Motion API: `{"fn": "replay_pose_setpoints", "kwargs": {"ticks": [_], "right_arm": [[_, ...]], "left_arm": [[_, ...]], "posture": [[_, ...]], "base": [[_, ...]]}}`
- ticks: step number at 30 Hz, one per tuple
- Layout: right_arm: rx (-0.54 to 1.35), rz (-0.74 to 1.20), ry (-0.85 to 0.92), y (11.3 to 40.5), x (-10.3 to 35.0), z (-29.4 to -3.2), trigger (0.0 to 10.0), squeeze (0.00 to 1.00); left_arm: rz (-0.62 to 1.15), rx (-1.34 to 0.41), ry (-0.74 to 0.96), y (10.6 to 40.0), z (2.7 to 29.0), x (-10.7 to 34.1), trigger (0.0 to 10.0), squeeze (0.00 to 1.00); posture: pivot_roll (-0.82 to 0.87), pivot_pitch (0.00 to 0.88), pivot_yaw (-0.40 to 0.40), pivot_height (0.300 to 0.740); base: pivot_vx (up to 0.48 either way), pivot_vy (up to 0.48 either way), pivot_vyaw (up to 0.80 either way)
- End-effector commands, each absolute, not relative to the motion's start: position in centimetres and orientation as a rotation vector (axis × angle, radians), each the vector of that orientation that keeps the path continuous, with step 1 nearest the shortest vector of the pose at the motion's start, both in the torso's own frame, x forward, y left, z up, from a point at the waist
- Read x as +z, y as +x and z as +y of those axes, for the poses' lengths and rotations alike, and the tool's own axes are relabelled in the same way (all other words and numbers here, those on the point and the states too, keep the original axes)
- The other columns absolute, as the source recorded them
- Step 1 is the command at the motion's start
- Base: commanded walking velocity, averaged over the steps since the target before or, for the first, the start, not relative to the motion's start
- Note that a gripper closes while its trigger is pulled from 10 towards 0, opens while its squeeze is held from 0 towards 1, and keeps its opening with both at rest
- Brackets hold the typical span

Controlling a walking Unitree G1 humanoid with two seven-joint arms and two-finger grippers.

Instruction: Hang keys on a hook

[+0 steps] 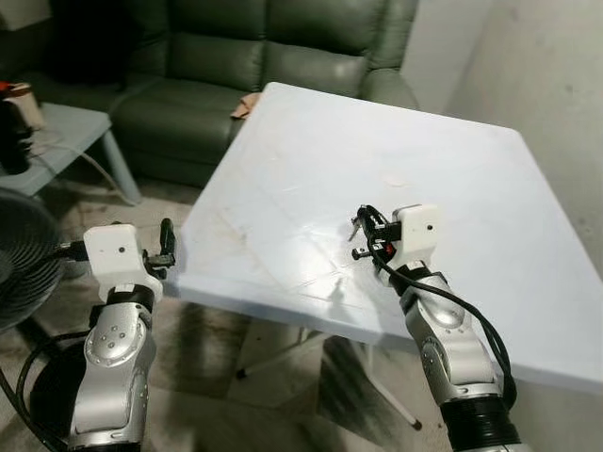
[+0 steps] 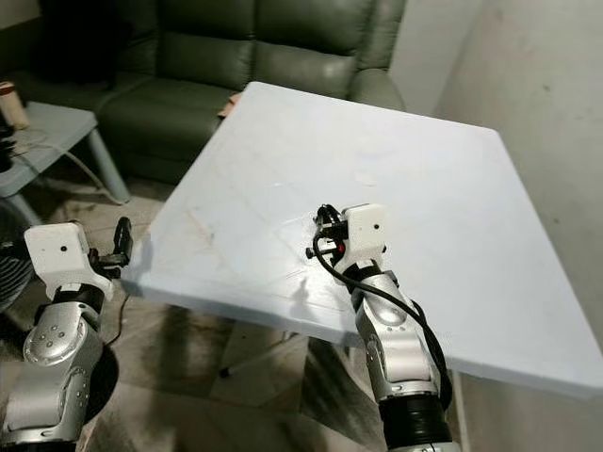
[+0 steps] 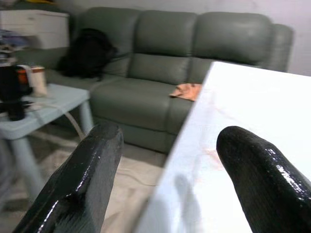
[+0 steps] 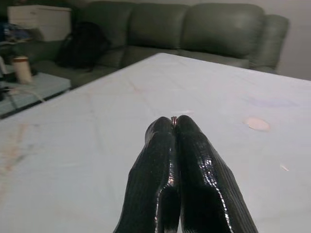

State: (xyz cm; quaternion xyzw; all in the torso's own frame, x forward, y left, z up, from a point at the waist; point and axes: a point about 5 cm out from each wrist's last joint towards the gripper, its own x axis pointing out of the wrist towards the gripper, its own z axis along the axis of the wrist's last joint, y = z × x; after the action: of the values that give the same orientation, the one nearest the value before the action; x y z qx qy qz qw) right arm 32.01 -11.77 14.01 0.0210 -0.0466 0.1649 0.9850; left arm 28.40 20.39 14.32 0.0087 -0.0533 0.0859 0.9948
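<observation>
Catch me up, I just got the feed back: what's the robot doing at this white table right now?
The right gripper is over the white table near its front edge, with its fingers pressed shut; a sliver of metal, probably the keys, shows between their tips. The left gripper is open and hovers just off the table's left front corner, holding nothing. Behind the table is a green sofa, and to the left a small side table. I cannot make out a hook from here.

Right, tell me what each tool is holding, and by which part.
The right tool is shut on a small metal piece, perhaps the keys, pinched at the fingertips; which part cannot be told. The left tool is open, holding nothing.
</observation>
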Motion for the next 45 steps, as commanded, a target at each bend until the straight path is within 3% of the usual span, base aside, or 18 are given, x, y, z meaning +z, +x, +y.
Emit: {"fn": "replay_pose_setpoints", "kwargs": {"ticks": [1, 45], "right_arm": [[0.332, -0.099, 0.037, 32.4, 14.4, -11.6, 10.0, 0.00], [0.339, -0.070, 0.013, 32.6, 13.9, -11.4, 10.0, 0.00]], "left_arm": [[-0.115, 0.172, 0.026, 28.6, 20.2, 14.5, 10.0, 0.00], [-0.040, 0.185, -0.053, 28.7, 20.3, 13.4, 10.0, 0.00]], "posture": [[-0.03, 0.000, -0.072, 0.740], [-0.02, 0.000, -0.086, 0.740]], "base": [[0.000, 0.000, -0.75], [0.000, 0.022, -0.75]]}}
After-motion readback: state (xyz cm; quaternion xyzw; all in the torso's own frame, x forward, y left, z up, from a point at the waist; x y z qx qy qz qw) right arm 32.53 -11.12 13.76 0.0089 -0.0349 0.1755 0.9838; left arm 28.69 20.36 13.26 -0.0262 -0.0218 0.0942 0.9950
